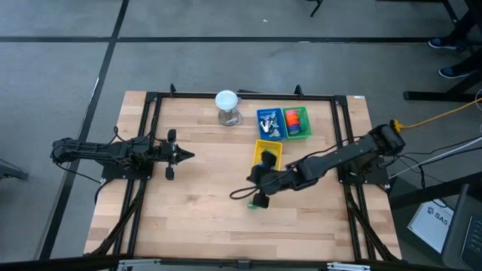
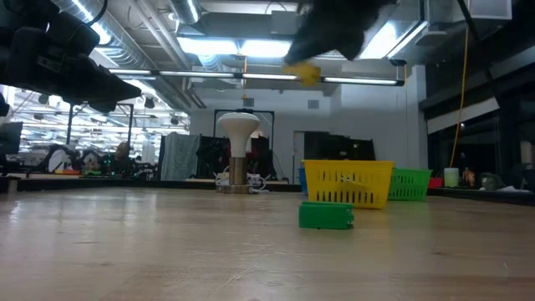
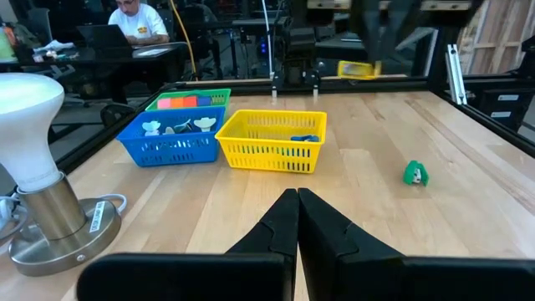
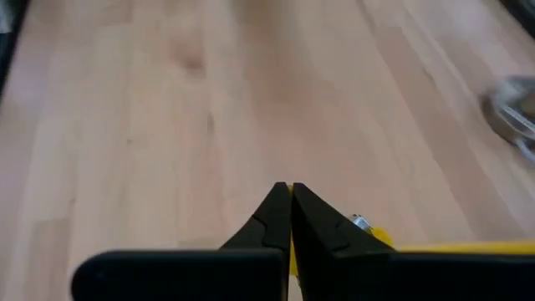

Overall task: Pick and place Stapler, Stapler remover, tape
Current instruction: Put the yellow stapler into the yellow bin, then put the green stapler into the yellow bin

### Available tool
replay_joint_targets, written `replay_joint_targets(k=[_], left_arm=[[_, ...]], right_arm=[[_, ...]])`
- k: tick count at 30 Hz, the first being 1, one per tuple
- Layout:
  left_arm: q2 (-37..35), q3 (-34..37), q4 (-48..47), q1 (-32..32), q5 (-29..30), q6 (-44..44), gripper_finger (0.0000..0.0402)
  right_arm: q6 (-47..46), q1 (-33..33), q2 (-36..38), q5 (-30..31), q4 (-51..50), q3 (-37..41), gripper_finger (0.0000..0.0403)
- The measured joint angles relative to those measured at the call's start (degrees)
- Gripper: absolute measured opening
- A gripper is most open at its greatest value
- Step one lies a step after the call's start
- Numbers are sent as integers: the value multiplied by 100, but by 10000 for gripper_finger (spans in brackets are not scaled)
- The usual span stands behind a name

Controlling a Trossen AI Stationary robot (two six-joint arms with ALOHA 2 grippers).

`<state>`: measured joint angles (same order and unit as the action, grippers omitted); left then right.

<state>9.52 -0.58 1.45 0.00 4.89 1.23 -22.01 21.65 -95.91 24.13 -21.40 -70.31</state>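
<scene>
My right gripper [image 1: 251,179] hangs over the middle of the table, shut on a slim yellow stapler [image 2: 305,73], which also shows in the left wrist view as the yellow stapler [image 3: 355,68]. A green stapler [image 2: 326,215] lies flat on the wood just below and beside that gripper; in the high view the green stapler [image 1: 260,202] peeks out from under it. The orange, red and pink tape pieces [image 1: 296,120] sit in the green basket. Grey staple removers [image 1: 269,125] lie in the blue basket. My left gripper [image 1: 188,155] waits shut at the table's left. My right gripper [image 4: 290,192] pinches the yellow stapler between its two shut fingers. Part of the stapler's body [image 4: 378,237] sticks out to one side below the fingers. The stapler is lifted clear, high above the table, and lies roughly level.
Three baskets stand in the far middle: a yellow basket [image 1: 269,154] holding a blue piece, a blue basket [image 1: 269,113] and a green basket [image 1: 307,124]. A white lamp on a metal base [image 1: 227,107] stands to their left. Bare wood lies toward the near edge.
</scene>
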Motion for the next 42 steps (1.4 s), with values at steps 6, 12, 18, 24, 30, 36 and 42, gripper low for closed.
replay_joint_targets(k=[6,12,18,24,30,36,42], left_arm=[[0,0,0,0,0,0,1],[0,0,0,1,0,0,1],[0,0,2,1,0,0,1],[0,0,1,1,0,0,1],[0,0,1,1,0,0,1],[0,0,0,-1,0,0,1],[-1,0,1,1,0,0,1]], right_arm=[[-526,-166,533,169,350,981,3],[-831,-448,787,166,1111,1921,3],[-980,-704,790,4,1443,2350,3],[-1121,-849,782,-16,1429,2609,14],[-1400,-868,751,-20,1392,2746,36],[-1312,-868,749,-56,1433,2748,44],[-838,-868,749,-82,1479,2590,67]])
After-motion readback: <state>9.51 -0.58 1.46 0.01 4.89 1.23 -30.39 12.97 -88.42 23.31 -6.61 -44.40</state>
